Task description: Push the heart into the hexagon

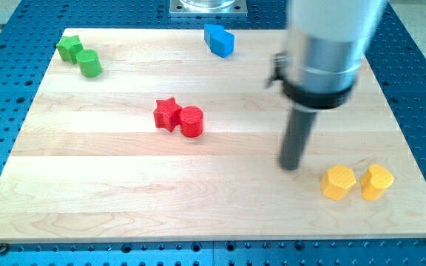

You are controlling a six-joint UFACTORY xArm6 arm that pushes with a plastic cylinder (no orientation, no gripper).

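Camera view: wooden board (124, 185) on a blue perforated table (420, 89). Arm housing (324, 52) comes down from the view's top right, blurred, ending in a straight dark rod; my tip (291, 167) sits on the board in its right half, toward the bottom edge. No jaws on this tool, plain rod only, holding nothing. Tip touches no block.

Yellow heart (376, 182) lies near the board's bottom right corner. Yellow hexagon (339, 182) is just beside it on the view's left; narrow gap between them, contact hard to tell. Tip stands near the hexagon, up and to the view's left of it, apart from it.

Red star (167, 114) and red cylinder (191, 121) sit together, touching, left of board centre. Green blocks at the top left corner: one star-like (69, 48), one cylinder (89, 63), touching or nearly so. Blue block (219, 40), angular, exact shape unclear, near the top edge, middle.
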